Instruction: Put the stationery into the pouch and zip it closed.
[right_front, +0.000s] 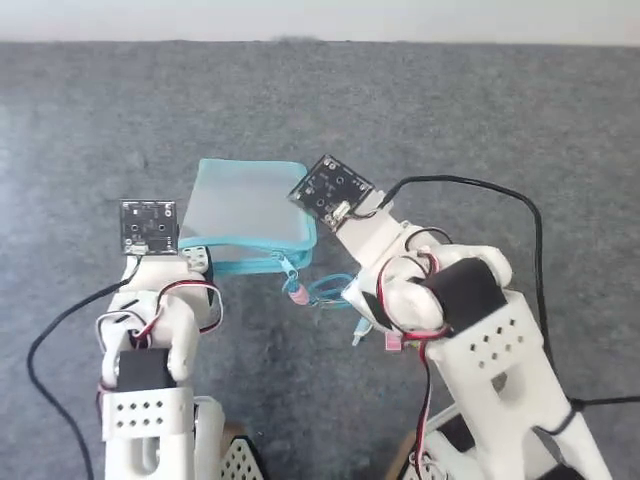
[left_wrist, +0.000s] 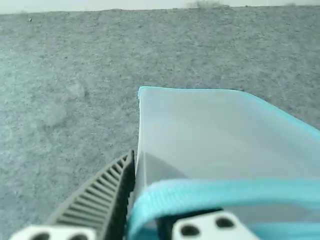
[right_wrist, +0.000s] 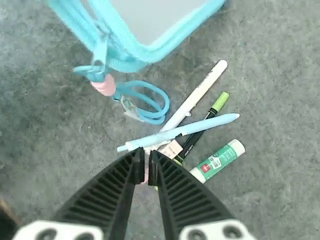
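A translucent pouch (right_front: 245, 210) with teal edging lies flat on the grey carpet. My left gripper (left_wrist: 150, 212) is shut on the pouch (left_wrist: 215, 140) at its near teal edge, close to a corner. The pouch's zipper pull has a pink bead (right_wrist: 104, 87) and a teal cord loop (right_wrist: 147, 100). Beside the loop lie a white pen (right_wrist: 200, 92), a light blue pen (right_wrist: 185, 130), a green-capped black pen (right_wrist: 212, 110) and a green-and-white glue stick (right_wrist: 217, 160). My right gripper (right_wrist: 145, 162) is shut, its tips just over the pens' near ends; I cannot tell if it touches them.
The grey carpet (right_front: 500, 130) stretches out on all sides of the pouch. In the high view the right arm's body (right_front: 450, 300) covers most of the stationery pile, with the cord loop (right_front: 330, 288) showing beside it.
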